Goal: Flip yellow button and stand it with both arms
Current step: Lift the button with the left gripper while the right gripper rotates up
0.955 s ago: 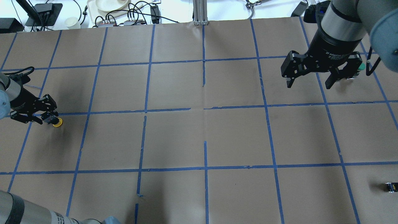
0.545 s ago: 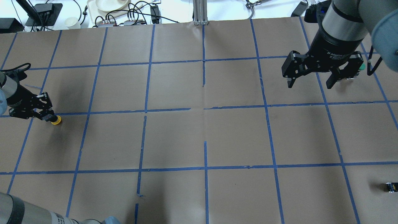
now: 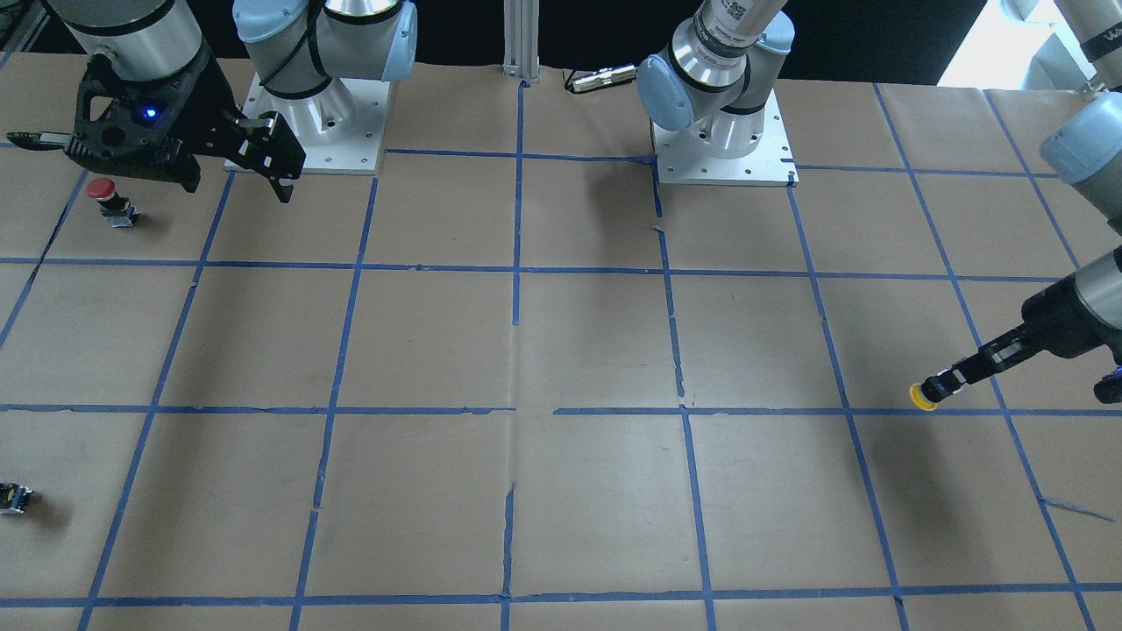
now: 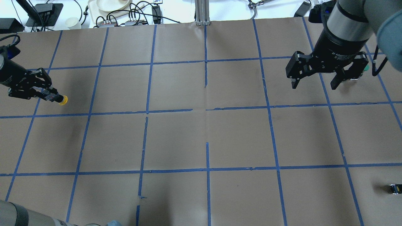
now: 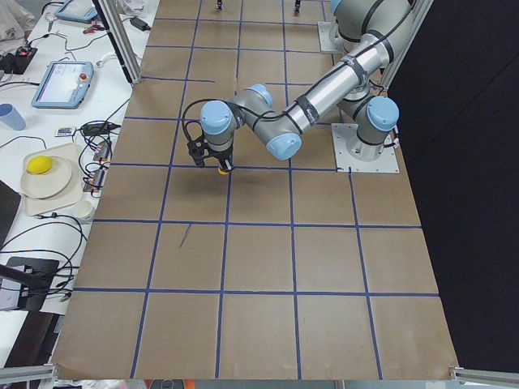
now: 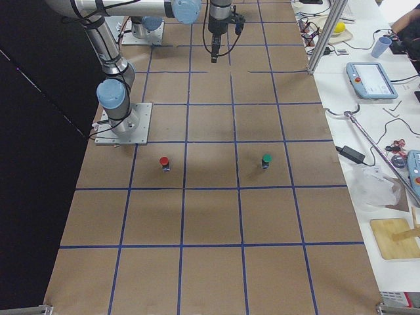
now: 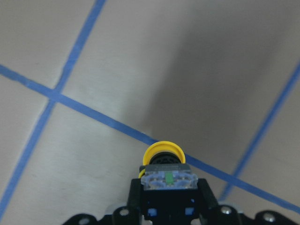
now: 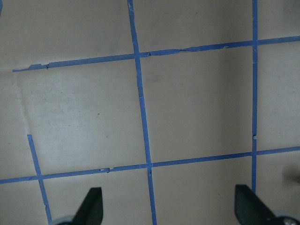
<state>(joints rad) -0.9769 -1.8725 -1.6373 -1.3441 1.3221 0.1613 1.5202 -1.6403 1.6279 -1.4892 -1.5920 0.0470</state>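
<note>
Lifted higher, left gripper (image 4: 52, 97) clamps yellow button (image 4: 63, 100) near the paper's (image 4: 201, 138) left edge; right gripper (image 4: 313, 85) hangs wide, well apart.

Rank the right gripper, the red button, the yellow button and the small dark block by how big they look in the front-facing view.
1. right gripper
2. red button
3. yellow button and dark block: about alike; the button's body is partly hidden by the left gripper.
</note>
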